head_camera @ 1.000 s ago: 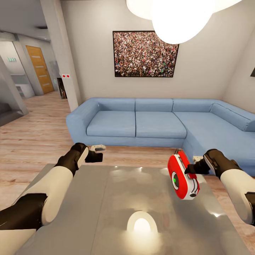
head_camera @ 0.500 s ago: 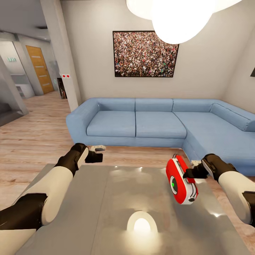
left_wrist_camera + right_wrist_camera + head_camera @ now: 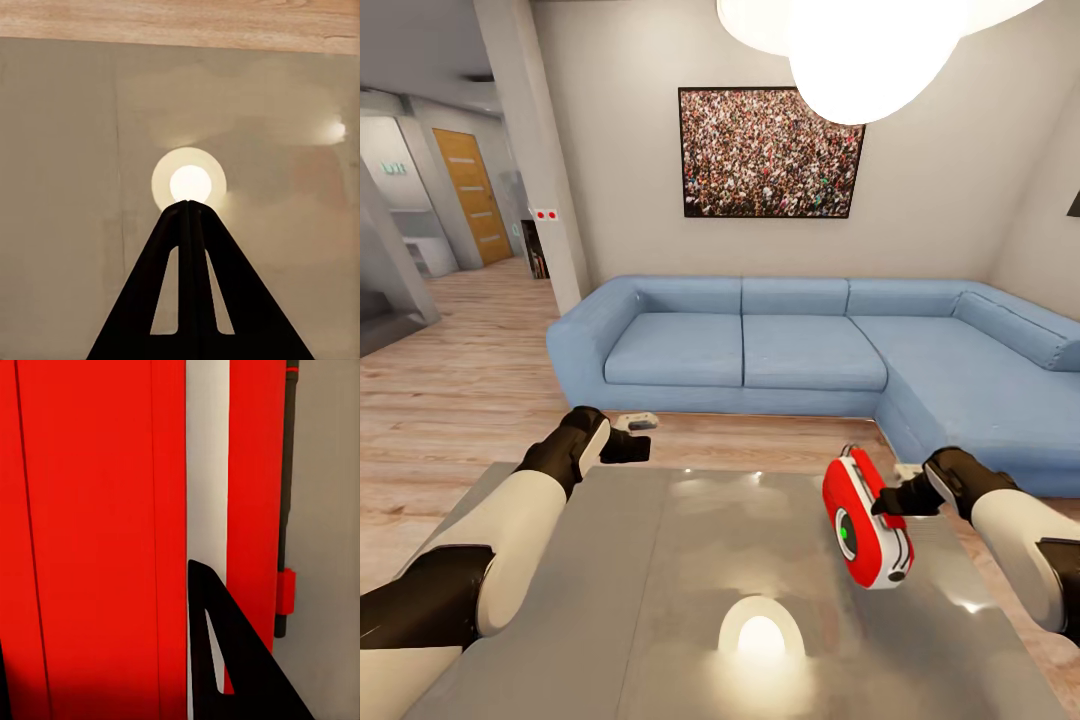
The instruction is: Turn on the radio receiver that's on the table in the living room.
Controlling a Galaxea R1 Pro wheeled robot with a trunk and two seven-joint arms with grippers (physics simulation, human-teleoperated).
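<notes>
The living room was recorded with beige walls and a light wood plank floor (image 3: 450, 370). A blue L-shaped sofa (image 3: 800, 350) was seen along the far wall, running to the right corner. A framed crowd picture (image 3: 770, 152) was noted above it, and a white pendant lamp (image 3: 860, 50) hung near the top of the head view. An orange door (image 3: 472, 195) was seen far left, down a hallway.

The table (image 3: 690, 560) was observed near the robot, its glossy grey top in two panels; the lamp's reflection was seen on it in the head view and in the left wrist view (image 3: 75, 150).

The radio receiver (image 3: 865, 520) was found above the right part of the table, tilted on edge and lifted, its dial centre showing green. It was pinched by the right gripper (image 3: 890, 497) from its right side; in the right wrist view the red and white body (image 3: 97, 532) was seen close against one dark finger (image 3: 225, 660).

The left gripper (image 3: 632, 440) was held over the far left edge of the table, apart from the radio. In the left wrist view its fingers (image 3: 196, 262) were seen pressed together, with nothing between them.

No containers were observed.
</notes>
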